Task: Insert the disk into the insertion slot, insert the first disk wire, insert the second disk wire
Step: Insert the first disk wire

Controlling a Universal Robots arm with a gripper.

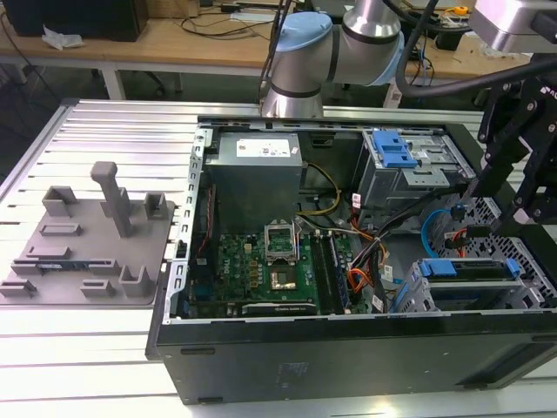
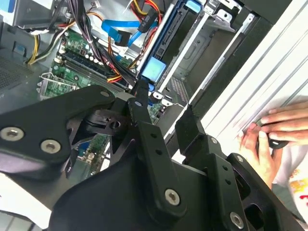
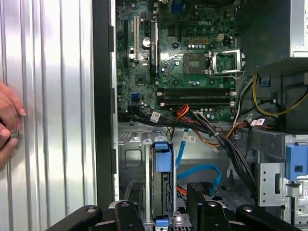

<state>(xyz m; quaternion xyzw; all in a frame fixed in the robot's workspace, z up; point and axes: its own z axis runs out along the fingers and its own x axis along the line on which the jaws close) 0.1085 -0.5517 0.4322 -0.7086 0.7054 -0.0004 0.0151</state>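
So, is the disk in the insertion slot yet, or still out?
In. In the first wrist view the disk, with its blue carrier, sits inside the insertion slot, between its grey metal walls.

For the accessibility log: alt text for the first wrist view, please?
The disk in its blue carrier sits in the insertion slot, flanked by the open gripper. A light-blue cable curls beside the slot, the motherboard lies beyond, and a person's hand is on the ribbed table.

Silver arm, pale-blue joint caps; black gripper linkage, silver screws.
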